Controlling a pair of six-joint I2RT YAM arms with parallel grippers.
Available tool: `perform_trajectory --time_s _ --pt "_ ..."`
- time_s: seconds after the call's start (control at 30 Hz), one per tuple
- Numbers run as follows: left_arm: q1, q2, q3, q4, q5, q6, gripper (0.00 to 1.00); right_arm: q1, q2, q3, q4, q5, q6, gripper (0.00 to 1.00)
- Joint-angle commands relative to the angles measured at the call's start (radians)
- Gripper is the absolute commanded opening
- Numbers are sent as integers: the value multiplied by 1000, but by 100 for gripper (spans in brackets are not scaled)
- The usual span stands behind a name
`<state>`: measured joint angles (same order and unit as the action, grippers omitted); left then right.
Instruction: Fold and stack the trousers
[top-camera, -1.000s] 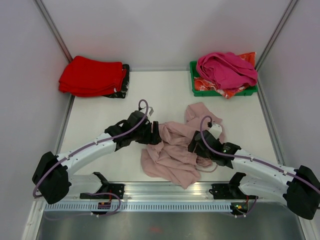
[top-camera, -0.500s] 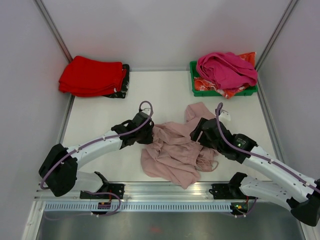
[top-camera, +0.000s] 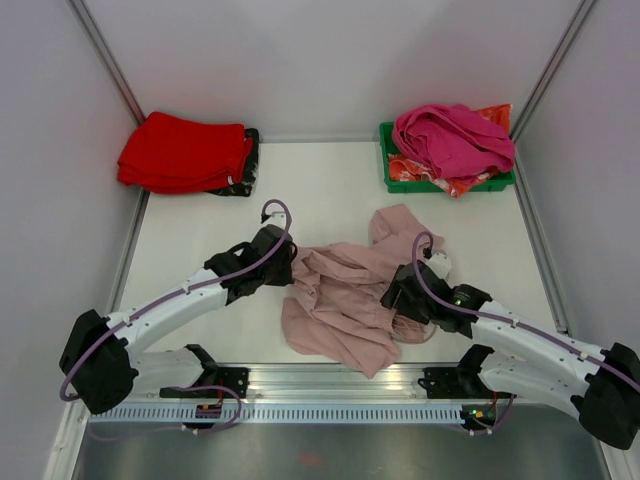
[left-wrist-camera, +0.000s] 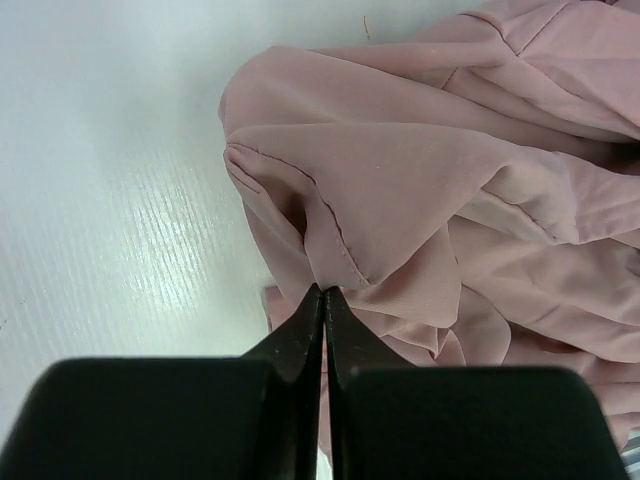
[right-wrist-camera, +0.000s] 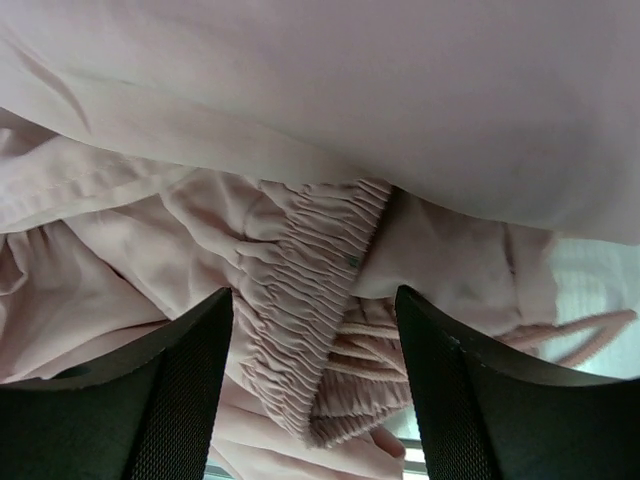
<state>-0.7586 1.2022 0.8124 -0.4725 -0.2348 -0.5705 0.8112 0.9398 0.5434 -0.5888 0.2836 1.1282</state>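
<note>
Trousers: pink, in a crumpled heap near the front of the tabletop, between my 2 hands.
My left hand: fingers shut tight, pinching a fold at the heap's left edge.
My right hand: fingers wide apart, over the stretchy waistband.

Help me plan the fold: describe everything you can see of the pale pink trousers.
The trousers are pale dusty pink, of thin soft fabric, lying unfolded in a crumpled heap on the white table between the two arms. A gathered elastic waistband and thin matching drawstring cords show at the heap's right side. The left gripper is shut, pinching a hemmed fold at the heap's left edge. The right gripper stands open, its fingers either side of the waistband.
</note>
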Motion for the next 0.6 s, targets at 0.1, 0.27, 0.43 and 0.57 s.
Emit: perform_trajectory --time_s 0.1,0.27,0.43,0.57 --pt "1 -27 -4 -18 -38 -22 2 -3 75 -3 214 -47 13 70" --pt "1 -36 -13 -25 -49 -23 2 -3 151 30 234 -49 -15 62" --pt "5 -46 2 -57 -81 -31 2 -3 165 65 198 -46 -31 8" --pt "36 -76 34 -104 -93 -42 2 -3 110 197 74 37 -91 0"
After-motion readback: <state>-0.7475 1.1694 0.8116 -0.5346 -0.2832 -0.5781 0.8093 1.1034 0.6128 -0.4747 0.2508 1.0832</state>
